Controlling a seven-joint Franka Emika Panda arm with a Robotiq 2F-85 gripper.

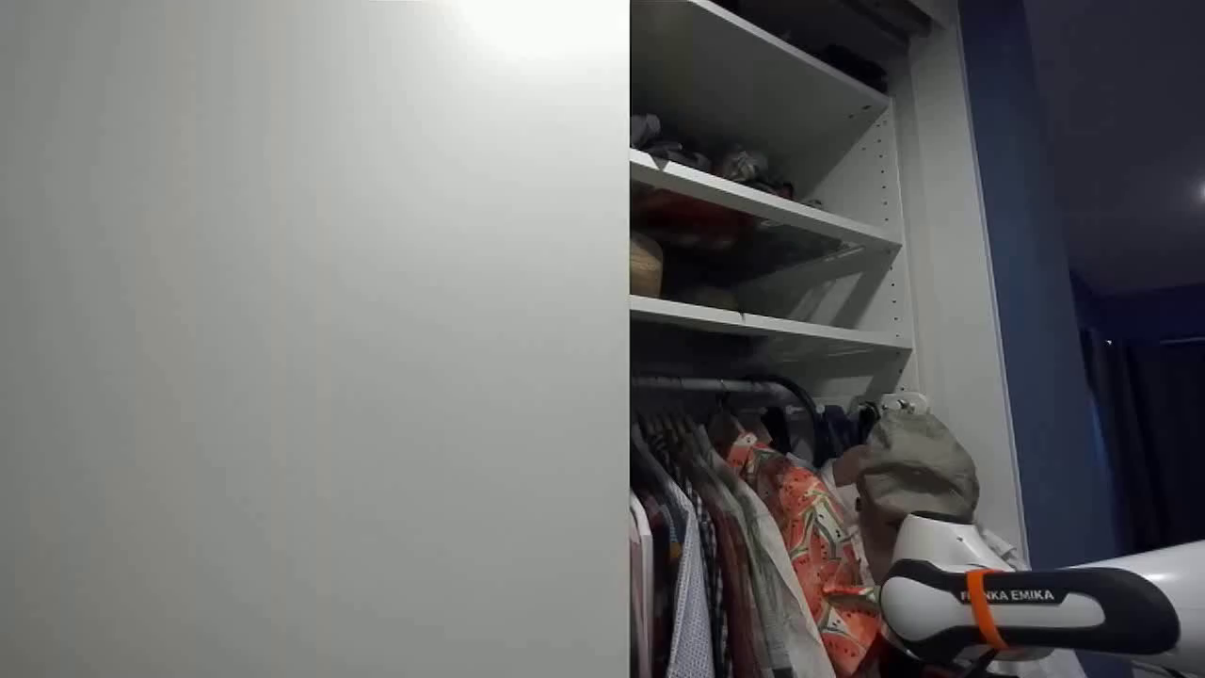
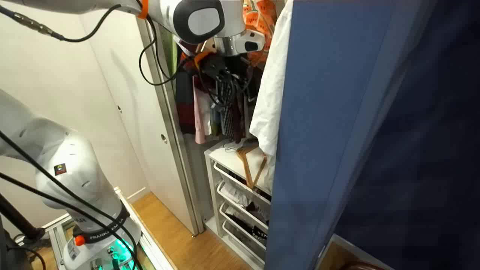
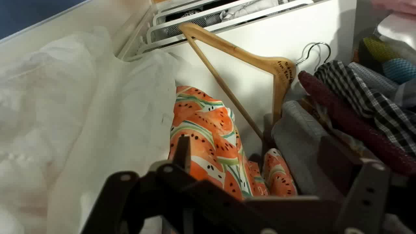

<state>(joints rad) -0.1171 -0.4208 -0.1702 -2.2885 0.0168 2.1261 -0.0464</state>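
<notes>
1. Claw (image 3: 277,152): spread wide, nothing visibly held.
2. Watermelon-print garment (image 3: 208,130): wrist view, eleven o'clock from claw; long axis eleven to five.
3. Wooden hanger (image 3: 234,48): farther, eleven o'clock, atop white drawer unit (image 3: 325,26).

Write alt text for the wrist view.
Open end effector in front of a watermelon-print garment, with a wooden hanger lying on a white surface beyond. White fabric hangs at left, other clothes at right.
</notes>
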